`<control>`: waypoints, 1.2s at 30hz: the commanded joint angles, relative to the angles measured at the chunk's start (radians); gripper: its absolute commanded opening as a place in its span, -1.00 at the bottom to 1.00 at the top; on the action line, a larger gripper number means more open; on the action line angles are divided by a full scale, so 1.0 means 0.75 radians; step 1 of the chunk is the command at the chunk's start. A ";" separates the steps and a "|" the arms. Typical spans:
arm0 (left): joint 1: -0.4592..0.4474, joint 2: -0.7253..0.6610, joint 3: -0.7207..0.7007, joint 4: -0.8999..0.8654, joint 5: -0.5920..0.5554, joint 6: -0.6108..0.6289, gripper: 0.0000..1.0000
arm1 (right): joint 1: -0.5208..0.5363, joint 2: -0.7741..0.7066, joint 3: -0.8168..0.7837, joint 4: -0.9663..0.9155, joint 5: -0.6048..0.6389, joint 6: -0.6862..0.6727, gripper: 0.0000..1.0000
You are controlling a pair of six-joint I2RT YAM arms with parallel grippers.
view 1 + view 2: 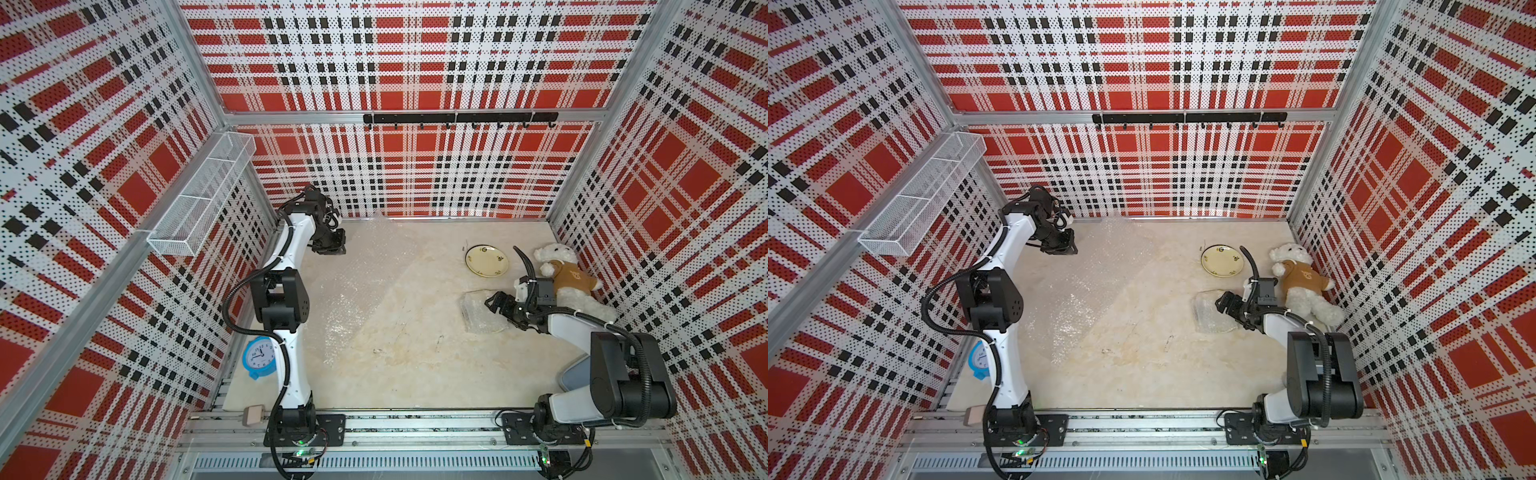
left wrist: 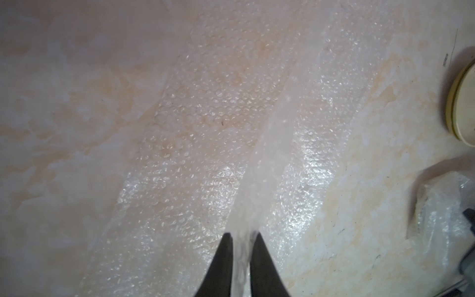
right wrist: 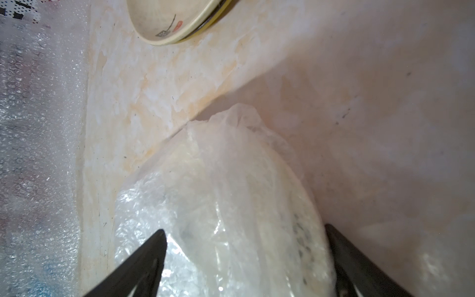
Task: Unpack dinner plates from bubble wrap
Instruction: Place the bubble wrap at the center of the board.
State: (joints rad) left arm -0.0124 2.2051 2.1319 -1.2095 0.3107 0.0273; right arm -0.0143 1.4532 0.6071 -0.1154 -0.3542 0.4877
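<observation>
Bubble wrap (image 1: 353, 291), one loose sheet, lies spread over the counter (image 1: 415, 365) from 11 to 8 o'clock; the left end effector (image 2: 242, 235) at 10 o'clock is narrow, a raised fold of that sheet between its fingers. One plate (image 1: 487, 260) sits bare at 2 o'clock, and a wrapped plate (image 1: 478, 311) lies at 3 o'clock with the right end effector (image 3: 244, 228) spread wide astride it, gripping nothing. Unwrapping it looks to be the step in hand; next, those jaws should pinch a loose flap, not the plate itself.

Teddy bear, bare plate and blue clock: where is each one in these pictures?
teddy bear (image 1: 571, 280), in a top view, on its brown shirt.
plate (image 1: 487, 260), in a top view, on its middle.
clock (image 1: 259, 356), in a top view, on its white face.
</observation>
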 commanded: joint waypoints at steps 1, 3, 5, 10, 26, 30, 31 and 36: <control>0.006 0.049 0.029 0.021 -0.002 -0.004 -0.23 | 0.001 0.020 0.013 0.012 0.004 0.006 0.85; 0.006 0.056 0.029 0.024 -0.014 -0.006 -0.01 | 0.001 0.021 0.013 0.011 0.005 0.006 0.85; 0.007 0.053 0.027 0.031 -0.022 -0.015 0.16 | 0.001 0.019 0.012 0.009 0.007 0.006 0.85; -0.005 0.015 0.037 0.037 -0.102 -0.036 0.21 | 0.001 0.019 0.013 0.007 0.006 0.010 0.85; -0.269 -0.132 -0.488 0.490 -0.143 -0.240 0.21 | 0.013 -0.120 0.015 -0.099 0.089 -0.029 0.85; -0.283 -0.150 -0.646 0.648 -0.156 -0.314 0.19 | 0.013 -0.195 0.027 -0.180 0.124 -0.046 0.86; -0.284 -0.162 -0.692 0.698 -0.158 -0.335 0.19 | 0.013 -0.211 0.029 -0.194 0.128 -0.047 0.86; -0.285 -0.221 -0.865 0.835 -0.166 -0.401 0.17 | 0.013 -0.238 0.055 -0.261 0.141 -0.120 0.87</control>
State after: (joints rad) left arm -0.2268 2.0953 1.5280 -0.6895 0.2008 -0.2138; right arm -0.0093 1.2884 0.6132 -0.2714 -0.2745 0.4435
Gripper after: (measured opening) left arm 0.587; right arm 0.933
